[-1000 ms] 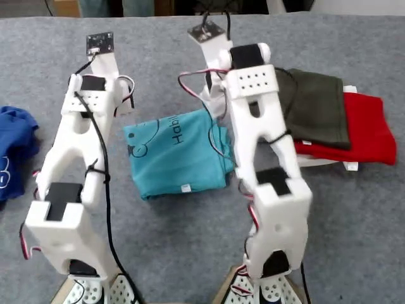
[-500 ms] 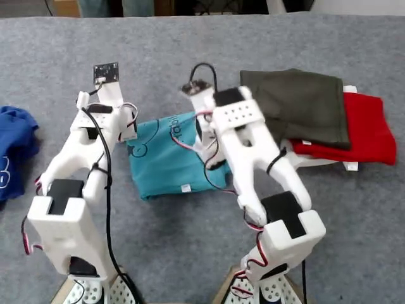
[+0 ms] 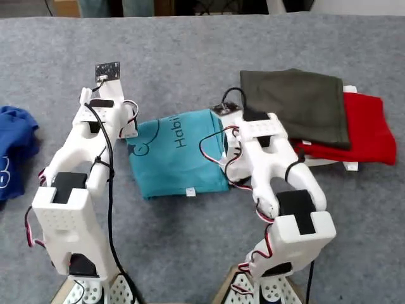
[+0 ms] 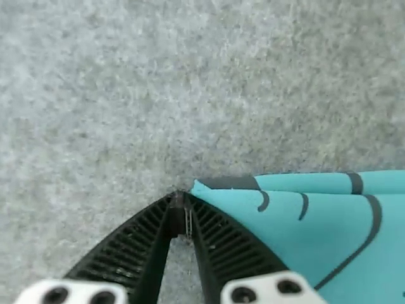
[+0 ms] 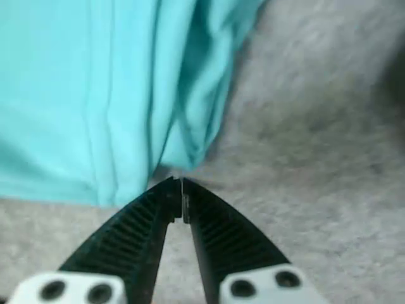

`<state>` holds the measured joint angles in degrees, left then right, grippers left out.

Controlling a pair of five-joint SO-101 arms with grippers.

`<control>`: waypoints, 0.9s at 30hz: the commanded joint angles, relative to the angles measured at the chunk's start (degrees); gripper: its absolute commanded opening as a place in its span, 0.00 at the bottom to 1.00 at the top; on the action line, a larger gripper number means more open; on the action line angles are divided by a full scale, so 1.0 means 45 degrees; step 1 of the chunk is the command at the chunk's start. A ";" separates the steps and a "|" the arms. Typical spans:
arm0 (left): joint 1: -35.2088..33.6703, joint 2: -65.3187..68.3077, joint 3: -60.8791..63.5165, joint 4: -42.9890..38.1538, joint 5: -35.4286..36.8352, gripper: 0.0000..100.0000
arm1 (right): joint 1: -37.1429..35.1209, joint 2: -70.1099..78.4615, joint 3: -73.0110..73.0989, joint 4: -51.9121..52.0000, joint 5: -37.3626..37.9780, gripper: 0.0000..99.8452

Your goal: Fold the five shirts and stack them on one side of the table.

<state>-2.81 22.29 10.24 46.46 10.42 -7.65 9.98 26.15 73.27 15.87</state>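
Note:
A folded teal shirt (image 3: 177,155) lies on the grey table between the two arms. My left gripper (image 4: 181,201) is shut, its tips on the table right at the shirt's far-left corner (image 4: 197,185), seen from above at the left gripper (image 3: 130,132). My right gripper (image 5: 181,187) is also shut, its tips against the bunched right edge of the teal shirt (image 5: 95,88); from above, the right gripper (image 3: 230,158) is mostly hidden under its arm. A folded dark olive shirt (image 3: 297,104) rests on a folded red shirt (image 3: 367,130) at the right.
A crumpled blue shirt (image 3: 14,149) lies at the table's left edge. Something white (image 3: 349,166) pokes out from under the red shirt. Bare grey table surface (image 3: 190,50) stretches across the far side and in front of the teal shirt.
The right arm pulled back from its far reach and came down at the teal shirt's right edge. The left arm folded down to the shirt's far-left corner. The shirt lies flatter.

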 commanded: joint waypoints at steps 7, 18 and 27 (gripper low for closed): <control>-0.0029 -0.0860 -0.0459 0.0645 -0.0098 0.03 | -0.0078 -0.2061 -0.2276 0.3223 0.0039 0.01; -0.1045 -0.4982 -0.0322 0.2950 -0.0098 0.03 | -0.1328 -0.4679 -0.2256 0.3048 -0.4044 0.07; -0.3233 -0.4103 0.0947 0.2813 -0.0098 0.03 | -0.2794 -0.1807 -0.2354 0.0684 -0.8479 0.36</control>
<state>-15.65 3.82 13.14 60.26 10.33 -19.34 -1.36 18.68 80.22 -17.54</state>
